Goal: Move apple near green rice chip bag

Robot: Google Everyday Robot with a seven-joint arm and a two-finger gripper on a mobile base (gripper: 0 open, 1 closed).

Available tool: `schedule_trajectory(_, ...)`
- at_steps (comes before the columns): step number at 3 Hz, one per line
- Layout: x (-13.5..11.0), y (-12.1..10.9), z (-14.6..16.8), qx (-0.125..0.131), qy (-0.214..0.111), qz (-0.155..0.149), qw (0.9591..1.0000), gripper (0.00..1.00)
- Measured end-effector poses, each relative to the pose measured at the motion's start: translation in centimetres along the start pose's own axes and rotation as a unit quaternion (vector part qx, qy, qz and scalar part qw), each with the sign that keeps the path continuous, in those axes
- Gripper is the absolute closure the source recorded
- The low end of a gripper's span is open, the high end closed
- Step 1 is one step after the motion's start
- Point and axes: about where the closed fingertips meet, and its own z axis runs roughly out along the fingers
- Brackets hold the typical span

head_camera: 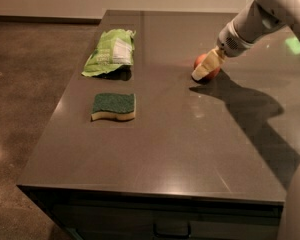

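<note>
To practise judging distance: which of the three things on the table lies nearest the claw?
The apple: the claw is right at it, while the bag and sponge lie well away.

gripper [203,73] at apple [200,61], bag [110,51] left, sponge [114,106] nearer

Dim, warm indoor light over a glossy dark tabletop.
The gripper [204,72], at the apple [202,61] in the upper right of the frame, throws with its arm [250,24] a broad dark shadow towards the lower right across the table [165,154]. The green rice chip bag [110,51] casts a small shadow at its near edge. A green glint lies at the far right, and a pale sheen marks the table's lower end.
</note>
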Motion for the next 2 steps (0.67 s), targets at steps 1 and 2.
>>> schedule_trajectory(1, 0.17, -0.04, -0.16, 0.000, 0.000, -0.008, 1.0000, 0.41)
schedule_trajectory(2, -0.21, 0.05, -0.59, -0.003, -0.004, -0.020, 0.9998, 0.65)
